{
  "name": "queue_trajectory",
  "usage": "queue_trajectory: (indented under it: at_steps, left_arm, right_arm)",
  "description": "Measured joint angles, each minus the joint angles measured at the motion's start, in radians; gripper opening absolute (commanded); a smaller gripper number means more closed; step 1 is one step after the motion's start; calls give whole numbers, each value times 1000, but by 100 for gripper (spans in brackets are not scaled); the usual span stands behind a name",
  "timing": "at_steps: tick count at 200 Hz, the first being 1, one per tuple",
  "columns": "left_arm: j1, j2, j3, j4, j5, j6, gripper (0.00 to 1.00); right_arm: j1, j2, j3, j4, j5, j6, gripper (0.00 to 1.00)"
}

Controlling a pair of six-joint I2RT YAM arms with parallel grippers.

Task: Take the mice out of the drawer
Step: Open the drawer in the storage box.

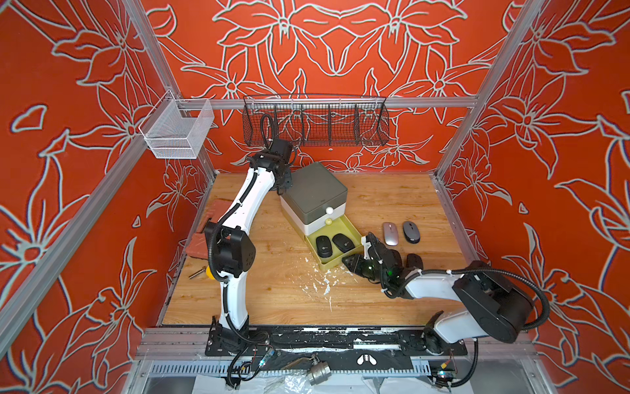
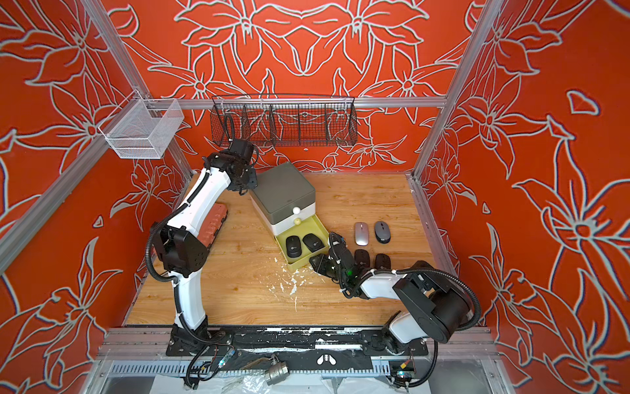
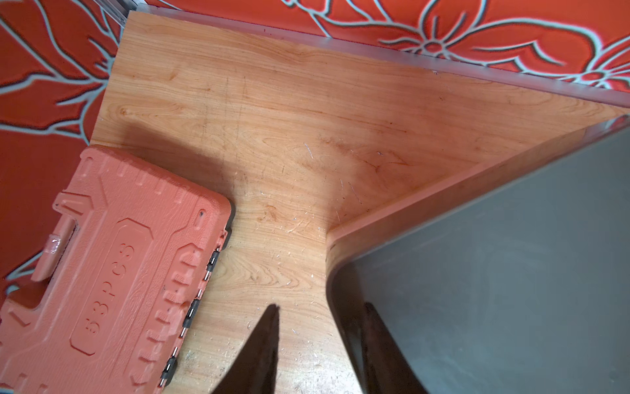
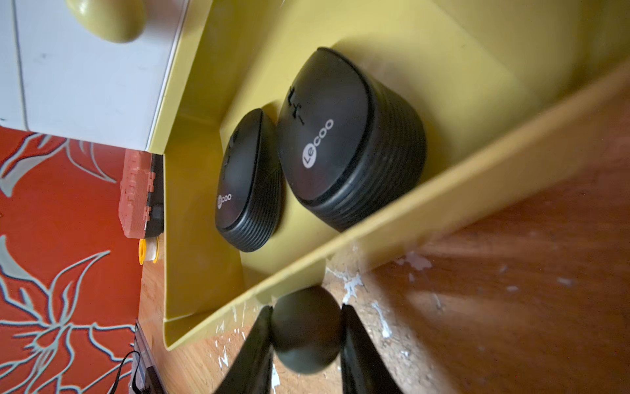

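Note:
Two black mice (image 1: 323, 246) (image 1: 343, 243) lie side by side in the pulled-out yellow-green drawer (image 1: 353, 228), and the right wrist view shows them too (image 4: 249, 184) (image 4: 341, 136). My right gripper (image 4: 305, 308) is shut on the drawer's round knob (image 4: 306, 327) at its front. On the table to the right lie a silver mouse (image 1: 390, 233), a dark grey mouse (image 1: 411, 232) and two black ones (image 2: 362, 258) (image 2: 383, 262), partly behind my right arm. My left gripper (image 3: 320, 305) is open at the left corner of the grey-topped drawer box (image 3: 511, 256).
A red tool case (image 3: 119, 273) lies by the left wall, with a yellow-handled tool (image 1: 204, 272) in front of it. White flecks (image 1: 320, 283) litter the wood before the drawer. A black wire basket (image 1: 315, 124) and a white mesh basket (image 1: 177, 131) hang from the rail above.

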Motion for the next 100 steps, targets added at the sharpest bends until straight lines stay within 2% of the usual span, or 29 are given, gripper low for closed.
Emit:
queue_trajectory:
  at_steps: [31,64,100]
  left_arm:
    - [1,0,4,-5,22,0,40]
    - [3,0,25,-43,53,1,43]
    - [3,-4,59,-82,100,3,47]
  right_arm:
    - [11,-30,4,-48,29,-10,35]
    - [24,-110,24,-187,80,-40,47]
    - [36,-188,64,-344,126,-63,54]
